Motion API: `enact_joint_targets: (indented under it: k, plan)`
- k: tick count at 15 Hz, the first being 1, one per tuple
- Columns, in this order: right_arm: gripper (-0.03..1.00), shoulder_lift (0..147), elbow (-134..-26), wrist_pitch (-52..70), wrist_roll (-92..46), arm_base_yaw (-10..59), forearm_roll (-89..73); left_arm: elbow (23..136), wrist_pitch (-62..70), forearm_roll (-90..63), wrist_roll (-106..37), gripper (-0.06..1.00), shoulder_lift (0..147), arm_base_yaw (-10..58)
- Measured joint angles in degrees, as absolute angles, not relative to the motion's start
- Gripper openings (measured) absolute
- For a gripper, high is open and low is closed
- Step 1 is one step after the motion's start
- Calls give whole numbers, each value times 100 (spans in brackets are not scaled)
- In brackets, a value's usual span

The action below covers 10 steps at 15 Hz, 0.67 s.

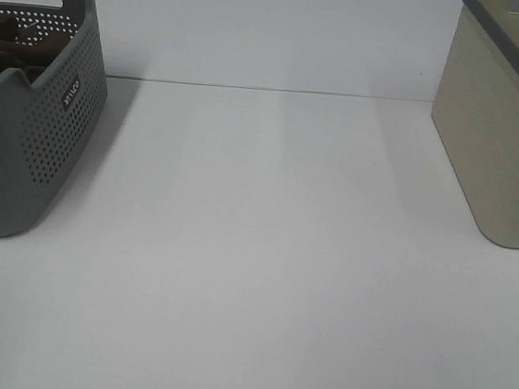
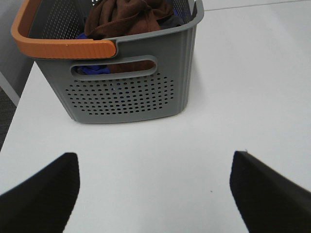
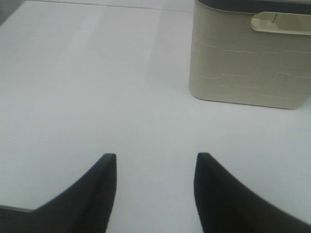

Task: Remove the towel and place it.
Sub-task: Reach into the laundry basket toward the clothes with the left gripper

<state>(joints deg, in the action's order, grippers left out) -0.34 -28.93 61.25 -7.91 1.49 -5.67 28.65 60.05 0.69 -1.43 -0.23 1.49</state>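
The towel [image 2: 126, 17] lies bunched inside the grey perforated basket [image 2: 126, 97], below its rim, at the left edge of the white desk [image 1: 263, 250]. A blue cloth [image 2: 92, 70] sits under it and shows through the basket's handle slot. An orange handle [image 2: 63, 47] lies along the near rim, in front of the towel. The left end effector [image 2: 153, 156] hovers over bare desk short of the basket, spread wide and holding nothing. The right end effector [image 3: 155, 156] is parted less widely, also holding nothing, facing a beige bin [image 3: 243, 63] with a dark rim at the desk's right side.
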Motion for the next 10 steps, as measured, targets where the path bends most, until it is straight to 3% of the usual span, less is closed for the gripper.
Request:
enact_joint_targets:
  k: [10]
  plan:
    - [48,-34,-2893,6125,-791,149,-567,2865,6005,69,-143,80,-23,149]
